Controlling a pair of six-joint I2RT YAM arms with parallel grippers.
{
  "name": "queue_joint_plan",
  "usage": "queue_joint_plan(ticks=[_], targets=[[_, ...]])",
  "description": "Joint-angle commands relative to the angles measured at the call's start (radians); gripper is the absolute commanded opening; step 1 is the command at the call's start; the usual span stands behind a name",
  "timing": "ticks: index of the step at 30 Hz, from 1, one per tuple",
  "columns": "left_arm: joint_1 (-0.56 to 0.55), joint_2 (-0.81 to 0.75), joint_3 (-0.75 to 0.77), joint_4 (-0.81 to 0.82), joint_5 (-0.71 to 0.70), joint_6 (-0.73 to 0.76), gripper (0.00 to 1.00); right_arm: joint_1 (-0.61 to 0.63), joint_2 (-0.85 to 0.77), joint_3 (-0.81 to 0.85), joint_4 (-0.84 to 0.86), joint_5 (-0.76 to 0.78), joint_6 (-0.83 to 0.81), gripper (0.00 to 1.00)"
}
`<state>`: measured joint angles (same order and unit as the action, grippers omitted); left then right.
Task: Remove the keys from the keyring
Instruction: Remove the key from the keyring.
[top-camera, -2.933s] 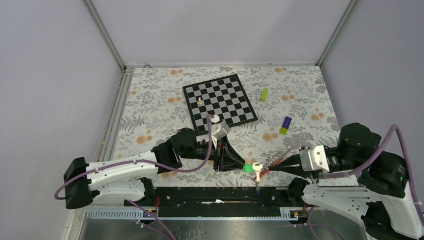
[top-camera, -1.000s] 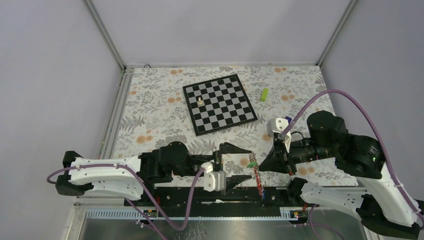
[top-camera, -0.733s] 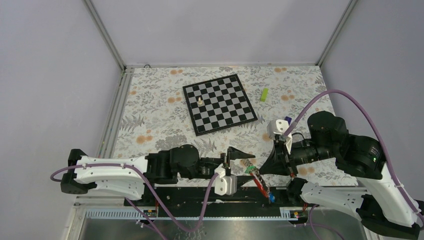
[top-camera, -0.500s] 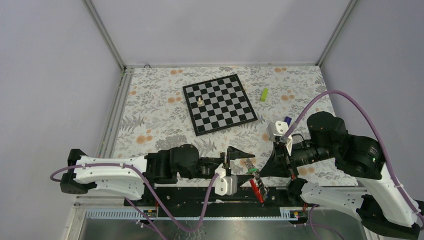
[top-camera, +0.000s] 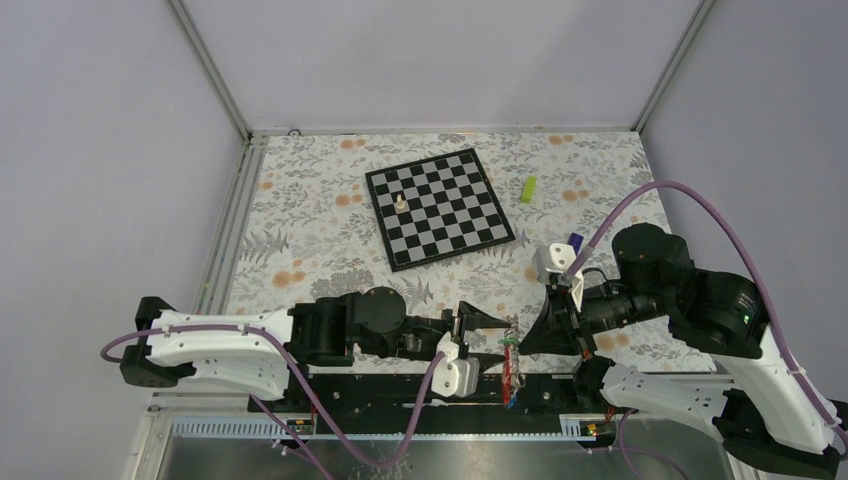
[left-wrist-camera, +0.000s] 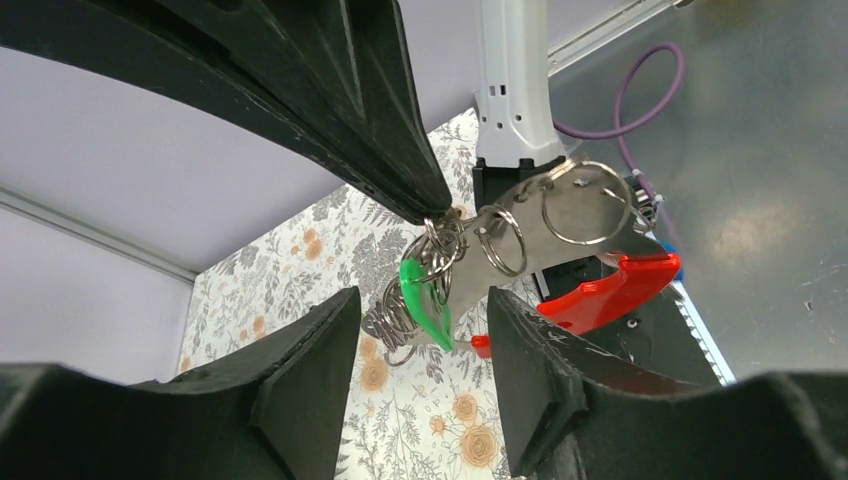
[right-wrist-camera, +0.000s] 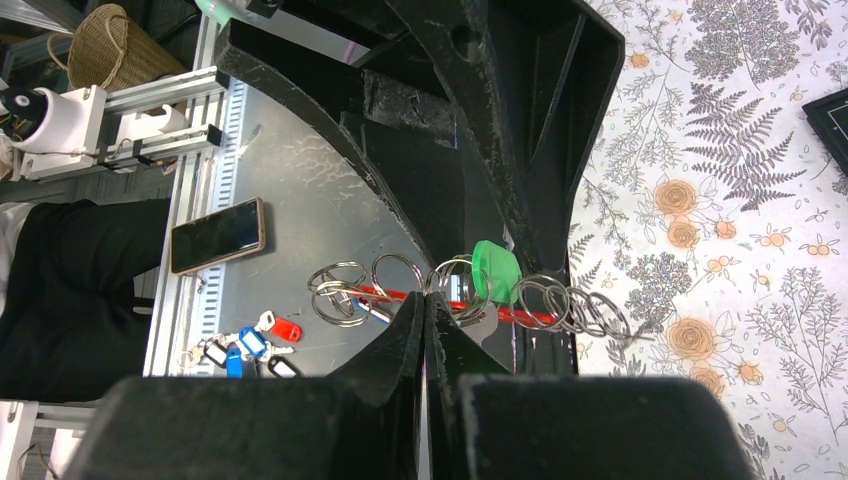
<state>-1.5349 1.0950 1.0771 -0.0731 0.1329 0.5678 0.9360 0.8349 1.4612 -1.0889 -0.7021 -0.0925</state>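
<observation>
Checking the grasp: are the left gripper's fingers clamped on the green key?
No, the left gripper stands open, the green key hanging in its gap.

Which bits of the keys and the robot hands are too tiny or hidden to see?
Top view: the keys are too tiny to count.
Right wrist view: the right gripper has its own shut fingers covering the spot where it pinches the keyring.
Top view: the chess piece on the chessboard is too small to name.

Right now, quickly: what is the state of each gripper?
Left gripper: open, around the green key.
Right gripper: closed on the keyring.
</observation>
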Motion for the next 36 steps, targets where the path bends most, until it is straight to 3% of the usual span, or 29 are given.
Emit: queue_joint_plan(ticks=[1,14,36], targets=[[-0.007,-0.029,0.034,-0.021,0.027,0.003,0.57,0.004,0.004,0.010,0.001,-0.043,-0.010,0.00],[-0.007,-0.028,0.003,0.028,-0.025,0.005,0.56,0.004,0.007,0.006,0.020,-0.080,0.004,0.00],[-0.007,-0.014,-0.002,0.018,-0.006,0.007,0.38,0.005,0.002,-0.004,0.040,-0.122,0.024,0.00]])
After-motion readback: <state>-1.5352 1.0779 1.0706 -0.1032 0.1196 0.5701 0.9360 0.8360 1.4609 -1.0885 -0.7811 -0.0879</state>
